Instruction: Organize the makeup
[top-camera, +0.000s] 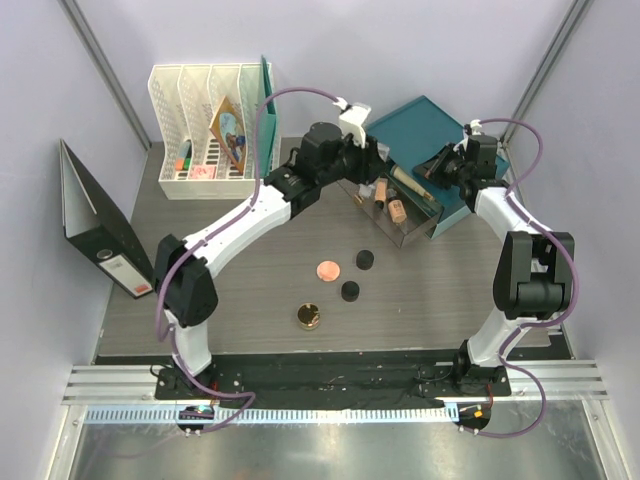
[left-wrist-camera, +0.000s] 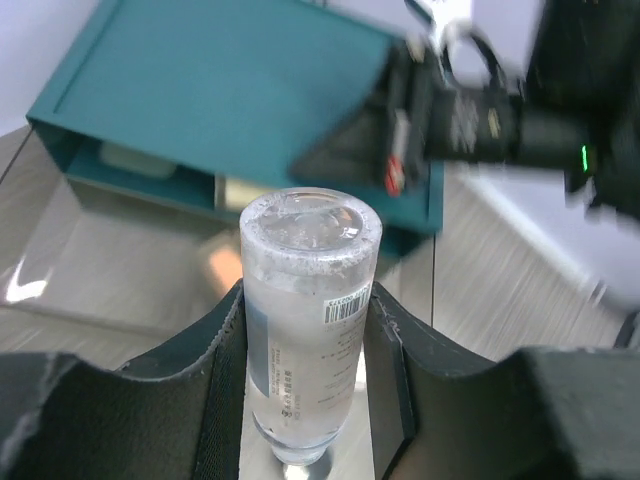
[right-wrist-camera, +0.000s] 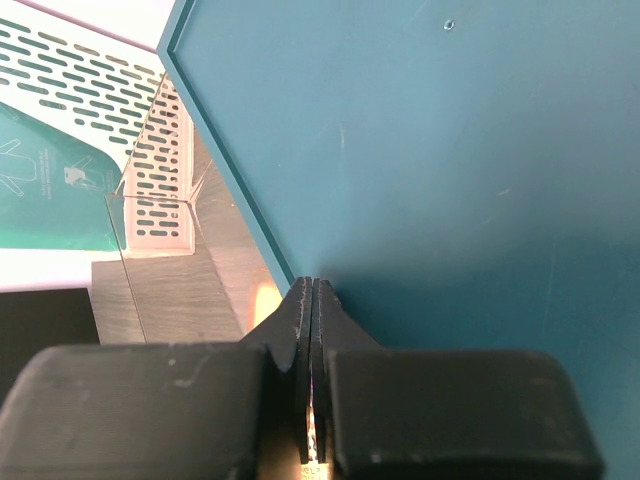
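Glass bottle (left-wrist-camera: 310, 235), clear, pinched in left gripper (left-wrist-camera: 308, 335) above clear tray (top-camera: 418, 232) holding two peach tubes (top-camera: 383, 191) and beige bottle (top-camera: 405, 182); right gripper (right-wrist-camera: 312, 300) pressed together against teal box (right-wrist-camera: 450, 150); coral compact (top-camera: 327, 269), gold jar (top-camera: 308, 317), two black pots (top-camera: 364, 260) loose on counter (top-camera: 250, 290).

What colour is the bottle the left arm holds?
The bottle is clear, see-through glass; the left wrist view shows it best.

White slotted file rack (top-camera: 200, 100) at back-left of grey wood-grain worktop (top-camera: 250, 290), w/ a picture card (top-camera: 230, 130) & small red/green bits (top-camera: 184, 160) in its slots. Teal folder (top-camera: 266, 100) upright just beside it on the right. Black binder (top-camera: 100, 235) stands at left edge. Teal box (top-camera: 420, 125) at back-right.
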